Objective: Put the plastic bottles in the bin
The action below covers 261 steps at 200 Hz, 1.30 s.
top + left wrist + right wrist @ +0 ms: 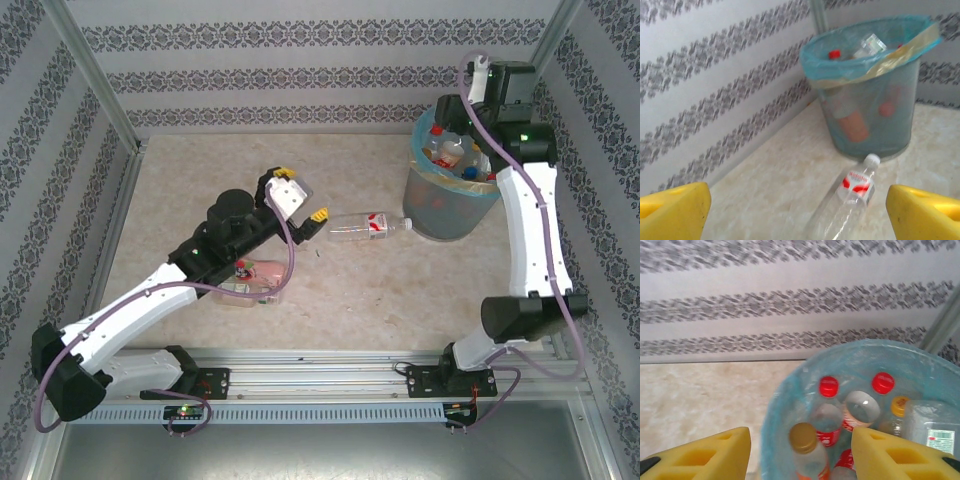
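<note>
A clear plastic bottle (368,227) (852,197) with a red-and-white label and a white cap lies on its side on the table, its cap toward the bin (450,195) (867,105). My left gripper (301,194) (797,215) hovers open just left of the bottle's base, its yellow fingers (675,212) wide apart and empty. A pink and clear package lies under my left arm. Above the bin's blue-lined rim (785,400), my right gripper (800,455) is open and empty. Several bottles (827,415) lie inside the bin.
The patterned back wall (300,60) and side walls enclose the table. The bin stands in the far right corner beside a metal post (555,40). My right arm (525,215) rises along the right side. Bare tabletop (400,290) lies between the arms.
</note>
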### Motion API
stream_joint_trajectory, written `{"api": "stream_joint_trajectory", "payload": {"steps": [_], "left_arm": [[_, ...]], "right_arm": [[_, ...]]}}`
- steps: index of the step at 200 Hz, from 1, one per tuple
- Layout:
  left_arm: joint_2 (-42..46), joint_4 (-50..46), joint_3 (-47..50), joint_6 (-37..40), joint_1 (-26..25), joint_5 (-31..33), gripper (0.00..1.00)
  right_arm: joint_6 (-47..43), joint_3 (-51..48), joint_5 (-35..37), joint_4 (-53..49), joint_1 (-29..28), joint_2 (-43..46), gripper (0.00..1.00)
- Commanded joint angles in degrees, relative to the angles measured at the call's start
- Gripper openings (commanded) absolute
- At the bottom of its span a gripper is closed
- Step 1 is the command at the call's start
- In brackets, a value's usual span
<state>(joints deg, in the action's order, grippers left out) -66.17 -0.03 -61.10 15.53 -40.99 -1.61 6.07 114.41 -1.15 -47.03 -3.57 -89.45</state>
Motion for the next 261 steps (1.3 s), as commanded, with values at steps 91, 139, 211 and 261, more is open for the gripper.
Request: {"api": "stream_joint_trajectory", "payload": {"steps": [91, 139, 211, 261], "left_arm": [[-11.73, -35.68, -6.58, -1.18, 7.34, -10.58, 0.82], [-29.07, -21.20, -13.43, 8.44, 7.24, -17.37, 0.85], [-53.24, -21.54, -34.45, 13.25, 7.24, -20.68, 0.87], [-61.31, -27.41, -42.81, 16.06, 6.99, -23.88, 0.83]], "right_arm": [[1.89, -29.42, 2.15, 15.26, -21.81, 23.67, 0.53], [1.61, -36.78, 5.80, 17.07, -21.60, 32.65, 0.53], [-1.01, -39.00, 10.49, 14.60, -21.00, 41.03, 0.53], [-0.36, -39.40, 10.93, 14.20, -20.89, 41.64, 0.52]]}}
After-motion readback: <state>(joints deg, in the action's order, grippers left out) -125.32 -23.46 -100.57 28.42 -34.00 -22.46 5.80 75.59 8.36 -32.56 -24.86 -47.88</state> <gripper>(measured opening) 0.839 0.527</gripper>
